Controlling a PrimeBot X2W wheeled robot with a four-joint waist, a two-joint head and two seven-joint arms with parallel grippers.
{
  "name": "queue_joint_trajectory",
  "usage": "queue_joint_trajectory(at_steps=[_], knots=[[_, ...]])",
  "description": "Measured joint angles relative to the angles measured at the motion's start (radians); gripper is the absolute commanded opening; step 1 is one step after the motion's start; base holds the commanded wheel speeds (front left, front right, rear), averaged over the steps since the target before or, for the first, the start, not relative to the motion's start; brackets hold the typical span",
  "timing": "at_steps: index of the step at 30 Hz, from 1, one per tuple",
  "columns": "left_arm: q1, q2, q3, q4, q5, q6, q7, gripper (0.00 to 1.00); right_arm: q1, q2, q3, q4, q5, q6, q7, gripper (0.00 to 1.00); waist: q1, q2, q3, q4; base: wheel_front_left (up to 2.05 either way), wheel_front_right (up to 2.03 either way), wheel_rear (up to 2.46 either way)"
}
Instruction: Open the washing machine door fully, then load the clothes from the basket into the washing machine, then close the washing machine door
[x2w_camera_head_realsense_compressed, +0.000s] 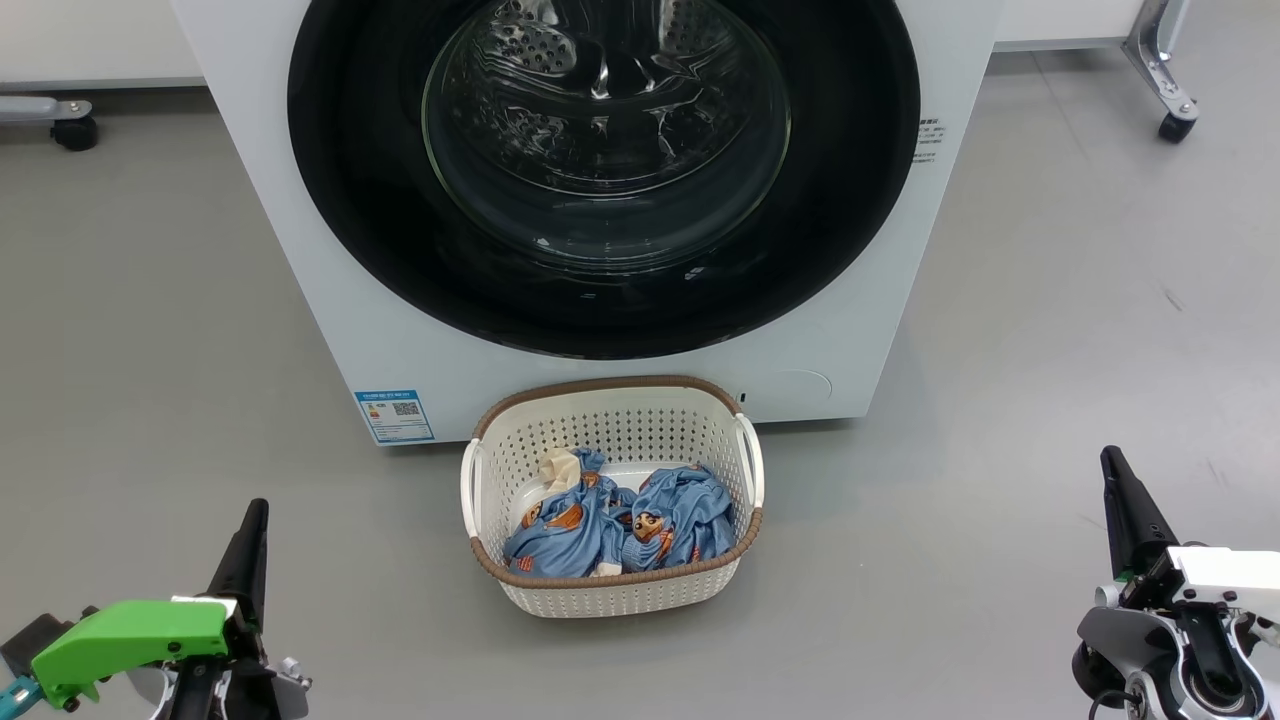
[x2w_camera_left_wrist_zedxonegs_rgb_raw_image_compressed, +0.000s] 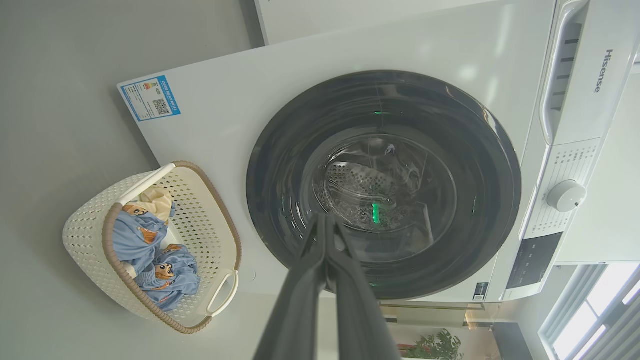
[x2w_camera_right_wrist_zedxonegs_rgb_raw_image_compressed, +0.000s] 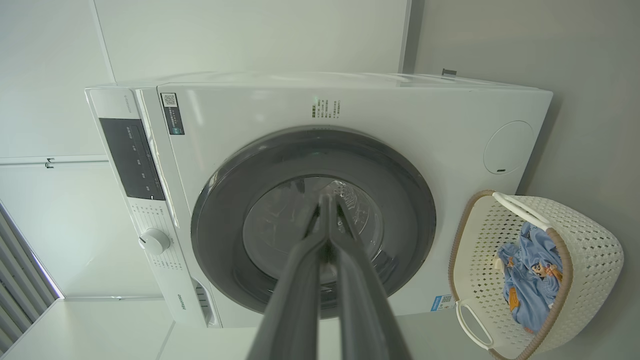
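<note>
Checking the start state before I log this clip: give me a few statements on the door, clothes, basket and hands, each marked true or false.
1. The washing machine door is shut. True.
2. The clothes are already loaded. False: they lie in the basket.
3. The left hand and the right hand are both closed and empty. True.
4. The basket stands off to one side. False: it stands on the floor right in front of the washing machine, below the door.

Closed door (x2w_camera_head_realsense_compressed: 604, 150) across washing machine (x2w_camera_head_realsense_compressed: 300, 300) front
</note>
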Motion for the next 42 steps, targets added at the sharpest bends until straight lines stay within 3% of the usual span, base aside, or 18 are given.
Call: queue_joint_trajectory(at_steps=[42], knots=[[0.0,0.0,0.0,0.0,0.0,0.0,0.0,0.0,0.0,0.0,0.0,0.0,0.0,0.0,0.0,0.0,0.0,0.0,0.0,0.0,0.0,0.0,0.0]])
